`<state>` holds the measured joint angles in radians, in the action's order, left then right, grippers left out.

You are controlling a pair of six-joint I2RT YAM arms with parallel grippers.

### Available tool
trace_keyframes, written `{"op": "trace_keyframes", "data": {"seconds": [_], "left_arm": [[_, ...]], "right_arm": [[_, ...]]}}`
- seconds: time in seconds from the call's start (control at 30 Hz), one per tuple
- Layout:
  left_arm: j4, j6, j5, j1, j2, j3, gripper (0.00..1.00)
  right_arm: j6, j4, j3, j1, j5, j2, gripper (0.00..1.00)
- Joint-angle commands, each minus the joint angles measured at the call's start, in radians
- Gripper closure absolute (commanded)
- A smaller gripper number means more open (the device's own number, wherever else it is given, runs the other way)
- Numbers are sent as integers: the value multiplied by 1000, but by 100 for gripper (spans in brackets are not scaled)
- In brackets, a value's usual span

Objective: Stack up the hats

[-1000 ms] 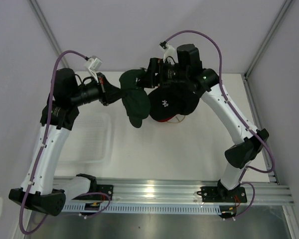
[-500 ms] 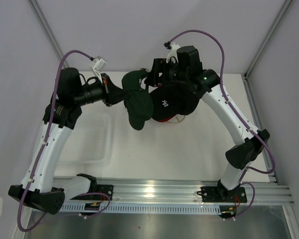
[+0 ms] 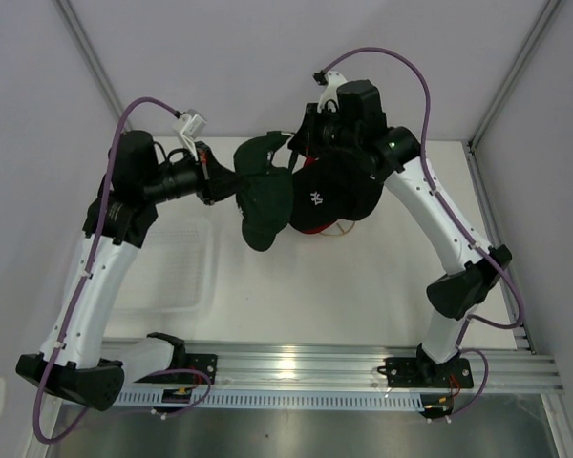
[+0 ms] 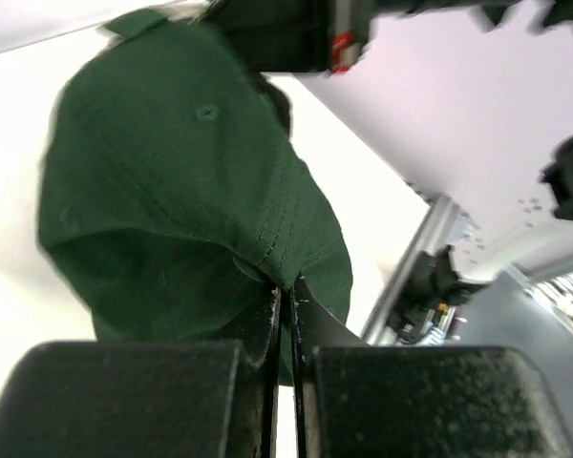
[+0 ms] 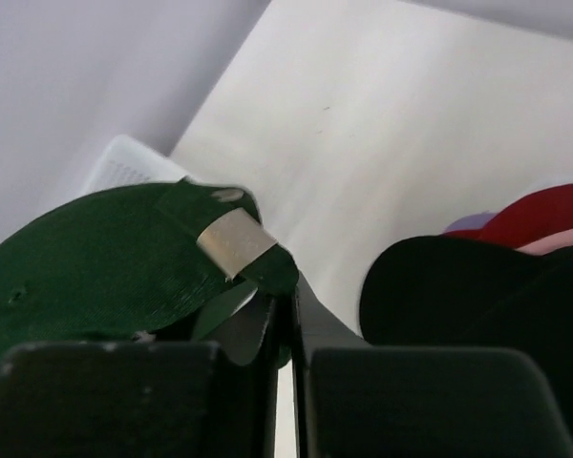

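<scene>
Enclosure: pale walls (image 3: 267,57) stand left of, behind and right of the black hat (image 3: 329,196); the back one is closest to it.
Open room: the white tabletop (image 3: 363,286) has its widest bare stretch on the near side of the black hat, running out to the rail (image 3: 315,367).
Near edge: the rail is a metal strip carrying both arm bases, well apart from the black hat.
Left side: a white tray (image 3: 177,277) lies flat under the left arm, well to the left of the black hat and nearer the rail.
Stack: the black hat, white logo up, tops the pile. In the right wrist view, edges of the red hat (image 5: 544,215), pink hat (image 5: 554,243) and lavender hat (image 5: 463,224) show behind it. A gold wire (image 3: 336,229) peeks out at its near edge.
Carried piece: the dark green hat (image 3: 263,196) is lifted off the tabletop, just left of the black hat, and overlaps its edge from above.
Long axis: far to near, with the strap end toward the back wall and the brim end drooping toward the rail.
Left end effector (image 4: 285,291): left of the black hat, fingers pinched together on green fabric.
Right end effector (image 5: 285,296): behind the black hat's left edge, clamped on the green hat's strap end.
</scene>
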<state>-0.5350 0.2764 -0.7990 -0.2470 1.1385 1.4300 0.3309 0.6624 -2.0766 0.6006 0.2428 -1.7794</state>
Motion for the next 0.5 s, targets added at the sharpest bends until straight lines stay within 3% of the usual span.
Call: {"op": "trace_keyframes", "data": {"seconds": [0.0,0.13,0.2,0.33,0.47], "left_arm": [[-37,-68,124,-11,7,15,99],[-161,-83,312,-14,105,95,99],[-201,-91,339,-40,171,173,99],[-210,-141,441,-126,239,249,99],[-273,-154,469,-173,337,377,99]], "right_arm": [[-81,125,-202,-4,-167,-43,100],[-101,302,-349,-54,-227,-66,100],[-101,341,-297,-103,-217,-5,97],[-92,333,-33,-173,-243,129,96],[-92,367,39,-242,-275,201,96]]}}
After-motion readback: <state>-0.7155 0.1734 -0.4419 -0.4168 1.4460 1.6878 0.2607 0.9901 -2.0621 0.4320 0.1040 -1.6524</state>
